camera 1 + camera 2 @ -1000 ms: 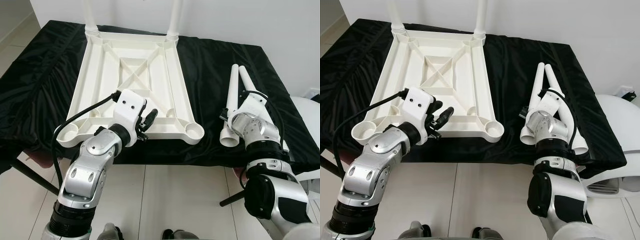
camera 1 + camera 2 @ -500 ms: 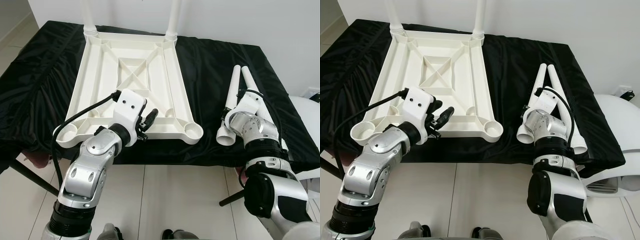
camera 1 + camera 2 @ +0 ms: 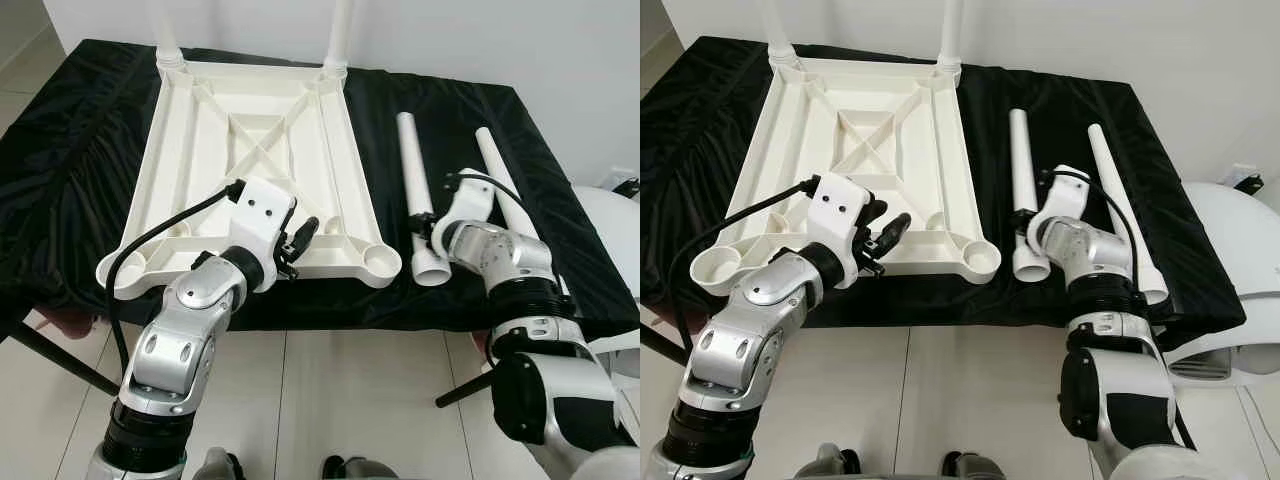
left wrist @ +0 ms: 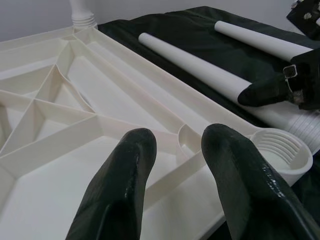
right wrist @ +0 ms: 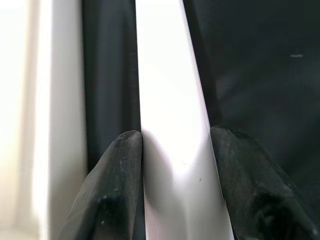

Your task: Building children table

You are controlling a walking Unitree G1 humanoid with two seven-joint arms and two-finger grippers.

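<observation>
White tabletop (image 3: 250, 160) beside gripped leg (image 3: 415, 195) — second leg (image 3: 500, 180) apart.

I can read no text, label, brand, number or sign on anything before me.
</observation>
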